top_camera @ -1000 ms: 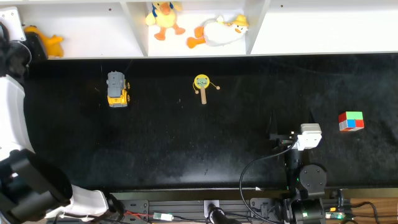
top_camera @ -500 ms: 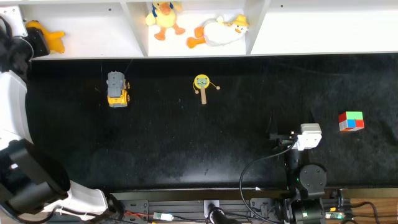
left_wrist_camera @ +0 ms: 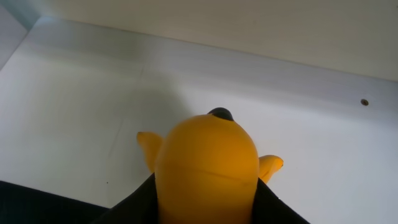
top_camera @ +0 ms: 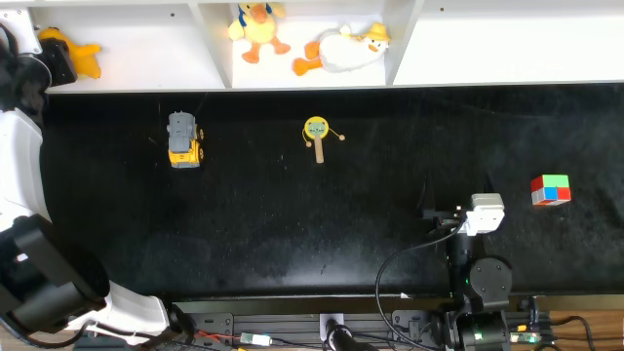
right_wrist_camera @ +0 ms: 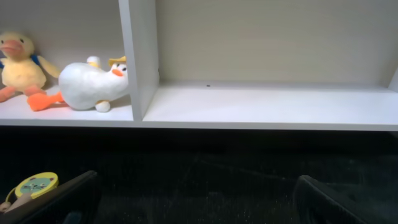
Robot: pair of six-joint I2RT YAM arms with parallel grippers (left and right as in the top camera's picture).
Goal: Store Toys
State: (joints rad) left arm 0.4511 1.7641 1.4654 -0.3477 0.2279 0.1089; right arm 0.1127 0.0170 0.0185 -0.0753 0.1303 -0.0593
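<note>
One orange toy (left_wrist_camera: 208,168), pinched by the left claw (left_wrist_camera: 208,208), lies lengthwise along the shelf (left_wrist_camera: 93,112).

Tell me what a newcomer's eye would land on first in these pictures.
The orange toy stands out first, gripped by the left gripper inside the shelf's left bay. Next come a yellow duck and a white duck in the middle bay. A truck, a rattle and a cube lie on the black table.

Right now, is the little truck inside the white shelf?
No, the little truck sits out on the black table, in front of the white shelf.
</note>
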